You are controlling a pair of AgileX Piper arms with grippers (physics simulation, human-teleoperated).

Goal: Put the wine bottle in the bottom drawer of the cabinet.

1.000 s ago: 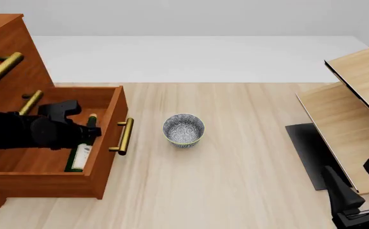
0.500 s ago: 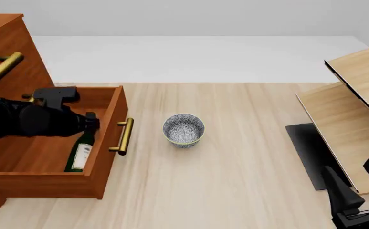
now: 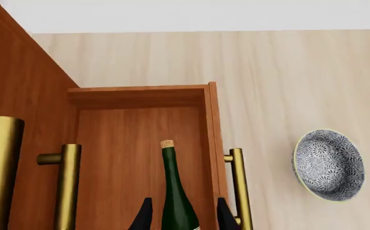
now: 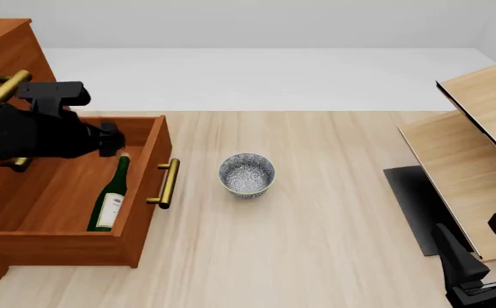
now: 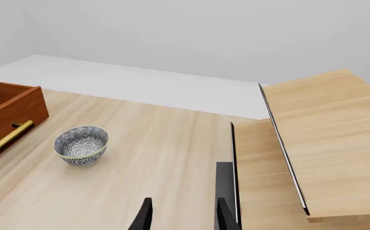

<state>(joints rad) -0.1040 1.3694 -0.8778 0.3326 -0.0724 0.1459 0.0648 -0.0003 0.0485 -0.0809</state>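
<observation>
The wine bottle [image 4: 111, 196] lies in the open bottom drawer [image 4: 142, 218] of the cabinet [image 4: 12, 51], cork toward the far end, white label near the front. My left gripper [image 4: 111, 141] is open and empty, raised above the bottle's neck. In the left wrist view the bottle [image 3: 173, 196] shows between the open fingers [image 3: 144, 216], below them and apart. My right gripper [image 4: 480, 240] is open and empty at the near right, far from the drawer. The drawer [image 5: 9, 108] also shows in the right wrist view.
A small speckled grey bowl [image 4: 247, 174] stands on the table right of the drawer's brass handle [image 4: 169, 183]. A pale slanted wooden structure [image 4: 478, 128] and a dark mat [image 4: 410, 205] are at the right. Upper drawer handles [image 4: 4, 93] jut out by the left arm.
My left gripper has let go of the bottle and lifted up and back from the drawer. The bottle stays lying in the drawer. The right arm has not moved.
</observation>
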